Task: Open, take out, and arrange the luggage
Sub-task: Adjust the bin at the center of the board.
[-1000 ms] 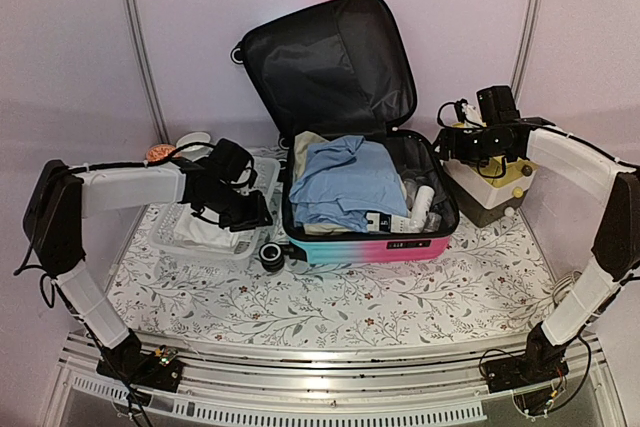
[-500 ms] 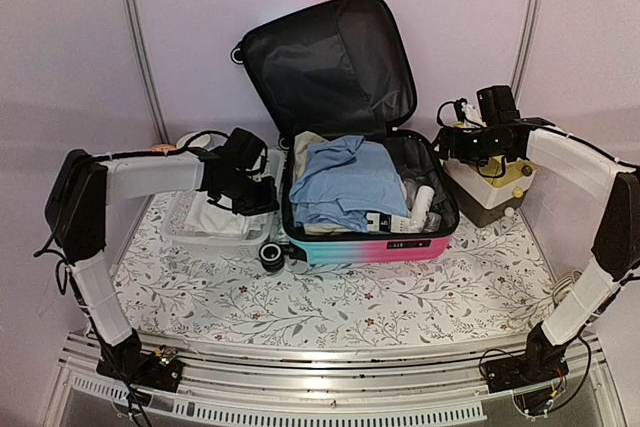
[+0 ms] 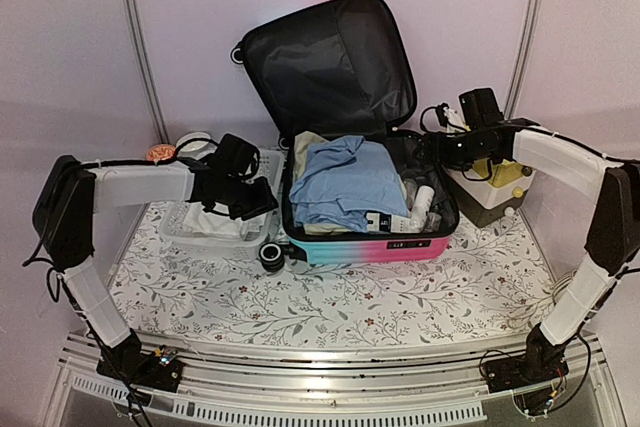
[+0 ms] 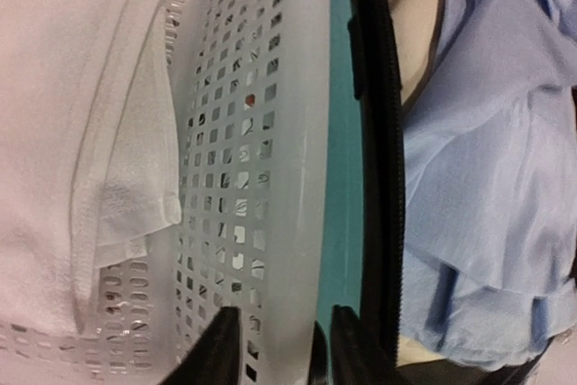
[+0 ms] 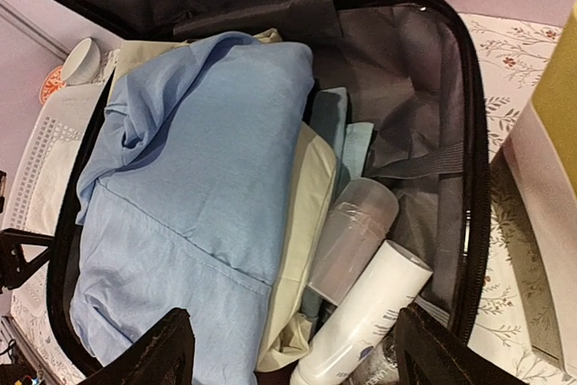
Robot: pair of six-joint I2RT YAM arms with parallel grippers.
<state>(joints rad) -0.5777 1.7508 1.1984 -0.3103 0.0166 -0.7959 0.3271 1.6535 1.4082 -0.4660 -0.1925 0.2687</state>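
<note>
1. The small hard-shell luggage, pink to turquoise on its front, lies open in the middle of the table with a flower-pattern cloth. Its black-lined lid stands up against the back wall.
2. A light blue folded garment covers most of the inside. A cream cloth shows only as an edge under it.
3. A white plastic bottle and a clear plastic container lie at the right side of the luggage. The lower end of the bottle is cut off in the right wrist view, and its label is too small to read.
4. The left gripper is over the right rim of the white perforated plastic basket, which stands just beside the luggage. Only its two fingertips are seen. They stand apart with the rim between them, and I cannot tell if they touch it.
5. A white folded towel lies in the basket, partly hidden under the left arm in the top view.
6. The right gripper hangs above the right half of the luggage, the jaws wide apart and holding nothing.
7. The small box with yellow top is partly hidden behind the right arm.
8. One black wheel shows at the near left corner of the luggage.
</note>
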